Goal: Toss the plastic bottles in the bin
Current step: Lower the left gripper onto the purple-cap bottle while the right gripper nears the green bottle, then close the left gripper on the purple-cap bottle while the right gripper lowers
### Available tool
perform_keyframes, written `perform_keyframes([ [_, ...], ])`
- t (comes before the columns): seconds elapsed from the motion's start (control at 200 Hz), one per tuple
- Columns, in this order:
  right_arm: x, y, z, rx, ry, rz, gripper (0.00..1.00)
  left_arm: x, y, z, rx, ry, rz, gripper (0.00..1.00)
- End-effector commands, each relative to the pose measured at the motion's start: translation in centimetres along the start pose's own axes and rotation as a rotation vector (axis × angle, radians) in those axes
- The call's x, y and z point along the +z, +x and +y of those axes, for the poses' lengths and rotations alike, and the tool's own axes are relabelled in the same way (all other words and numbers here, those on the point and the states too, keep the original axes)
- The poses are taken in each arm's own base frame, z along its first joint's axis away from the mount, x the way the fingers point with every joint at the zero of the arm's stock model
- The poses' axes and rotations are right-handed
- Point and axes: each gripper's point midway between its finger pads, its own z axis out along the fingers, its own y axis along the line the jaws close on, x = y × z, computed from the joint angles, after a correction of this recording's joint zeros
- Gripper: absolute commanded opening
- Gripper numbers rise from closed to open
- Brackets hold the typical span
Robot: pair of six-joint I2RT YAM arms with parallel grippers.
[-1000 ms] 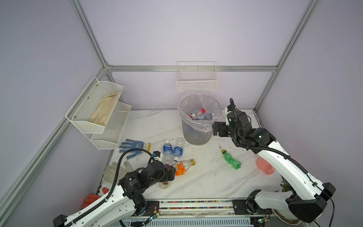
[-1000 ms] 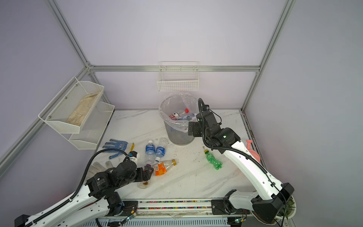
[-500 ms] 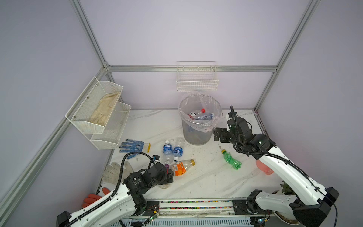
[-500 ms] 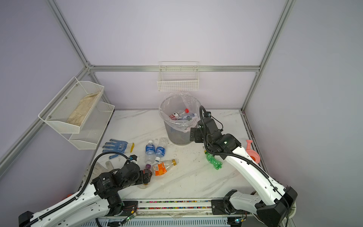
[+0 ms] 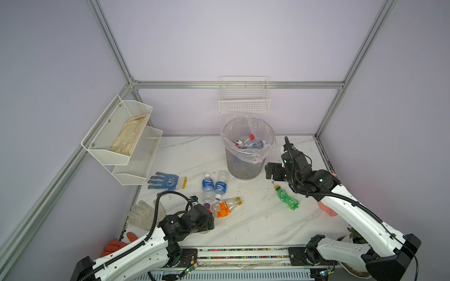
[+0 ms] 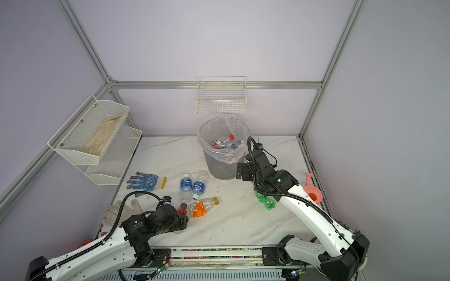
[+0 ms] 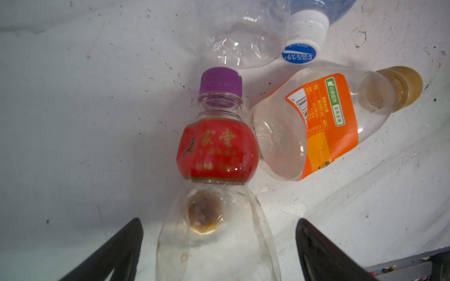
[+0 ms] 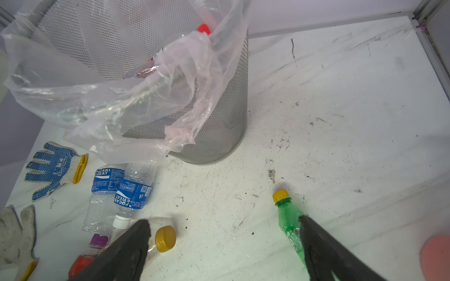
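- The bin (image 8: 219, 121) stands just ahead of your right gripper (image 8: 223, 220), whose jaws are spread wide and hold nothing.
- Two "POCARI SWEAT" bottles (image 8: 132, 192) lie beside the bin's foot.
- An orange-labelled bottle (image 7: 323, 126) touches the red-labelled bottle (image 7: 216, 150).
- Your left gripper (image 7: 218, 220) is spread wide around this red-labelled bottle with gold Chinese characters, not gripping it.
- A green bottle (image 8: 288, 216) lies under the right gripper.

Marble table (image 5: 255, 223), mesh bin (image 5: 241, 167), loose plastic bottles (image 5: 207, 184), work gloves (image 5: 168, 181), possibly a pink watering can (image 6: 313, 193)
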Motion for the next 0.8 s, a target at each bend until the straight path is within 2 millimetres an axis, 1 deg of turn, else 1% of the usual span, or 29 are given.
perform_keyframes([
  [0.0,-0.6,-0.4,0.1,0.032,-0.022,-0.025,0.97,1.1,0.6,0.0,-0.019,0.010,0.011,0.93],
  [0.185,-0.4,0.3,-0.1,0.036,-0.023,-0.016,0.97,1.7,1.2,0.2,-0.016,0.000,0.035,0.86],
  [0.355,-0.2,1.0,-0.5,0.040,-0.019,-0.005,0.97,1.9,1.4,0.4,-0.019,-0.004,0.040,0.76],
  [0.415,0.0,1.3,-0.6,0.042,-0.016,0.001,0.97,1.9,1.5,0.5,-0.021,-0.003,0.040,0.70],
  [0.515,0.0,1.7,-0.7,0.046,-0.017,0.006,0.97,1.8,1.4,0.5,-0.024,-0.001,0.036,0.54],
  [0.585,0.0,1.9,-0.8,0.049,-0.019,0.011,0.97,1.8,1.4,0.4,-0.024,0.000,0.036,0.45],
  [0.665,0.0,2.1,-0.9,0.052,-0.019,0.014,0.97,1.8,1.3,0.3,-0.023,0.004,0.034,0.39],
  [0.795,0.0,2.4,-1.0,0.057,-0.020,0.017,0.97,1.6,1.1,0.0,-0.018,0.010,0.032,0.32],
])
